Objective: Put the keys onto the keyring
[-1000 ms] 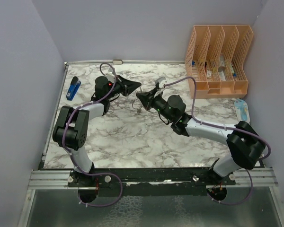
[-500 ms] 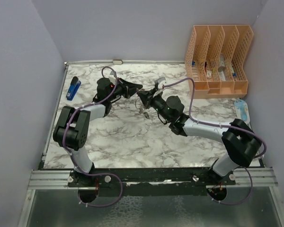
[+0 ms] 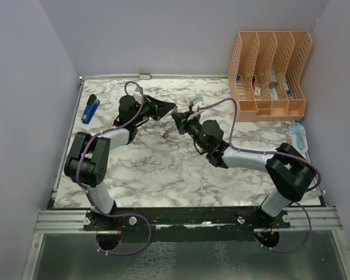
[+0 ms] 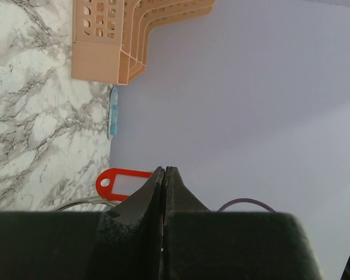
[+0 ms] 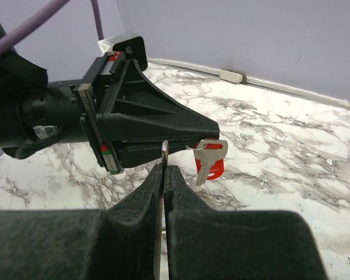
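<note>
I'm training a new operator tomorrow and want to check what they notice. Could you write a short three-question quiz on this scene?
1. True or false: the red tag lies flat on the table.
2. Where does the orange file organizer stand? A: near left corner. B: far right corner. C: centre of the table.
3. Fill in: the right gripper is shut on a thin silver ____.

Key
1. False. It dangles from the keyring at the tip of the left gripper.
2. B.
3. key, seen edge-on in the right wrist view.
</note>
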Tool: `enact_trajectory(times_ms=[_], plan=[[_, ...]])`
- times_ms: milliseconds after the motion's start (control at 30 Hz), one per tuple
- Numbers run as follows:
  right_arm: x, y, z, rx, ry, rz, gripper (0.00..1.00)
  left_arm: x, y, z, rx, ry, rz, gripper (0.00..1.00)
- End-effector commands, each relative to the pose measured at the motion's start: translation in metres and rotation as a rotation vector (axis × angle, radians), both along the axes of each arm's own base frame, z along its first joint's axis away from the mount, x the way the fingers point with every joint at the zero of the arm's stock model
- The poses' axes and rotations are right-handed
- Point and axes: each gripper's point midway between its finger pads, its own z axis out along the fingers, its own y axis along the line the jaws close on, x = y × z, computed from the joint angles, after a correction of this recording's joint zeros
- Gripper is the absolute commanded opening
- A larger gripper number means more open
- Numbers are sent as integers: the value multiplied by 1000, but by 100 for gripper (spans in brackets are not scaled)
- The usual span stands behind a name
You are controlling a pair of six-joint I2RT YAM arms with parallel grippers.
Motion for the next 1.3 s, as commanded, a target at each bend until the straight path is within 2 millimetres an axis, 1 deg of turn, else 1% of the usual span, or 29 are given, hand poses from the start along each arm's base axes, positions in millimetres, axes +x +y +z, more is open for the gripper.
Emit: enact_trajectory(times_ms=[0,167,433,867,1033,1267], plan=[[9,-8,4,8,-42,-64,1,-7,-1,21,-18,-40,-1,0],[12,-16,2,10,-50,-90,1,-9,-2,21,-16,-41,-4,0],[15,-21,5,7,-74,-116,1,-11,-2,18,-12,-35,-7,0],[22,-20,1,8,-73,-123,1,-12,-4,22,-21,-41,-19,0],[24,-17,3,11,-77,-115,1,-14,-6,22,-21,-40,-27,0],[24,-17,9,14,-90,-116,1,-14,-7,20,-15,-39,-25,0]])
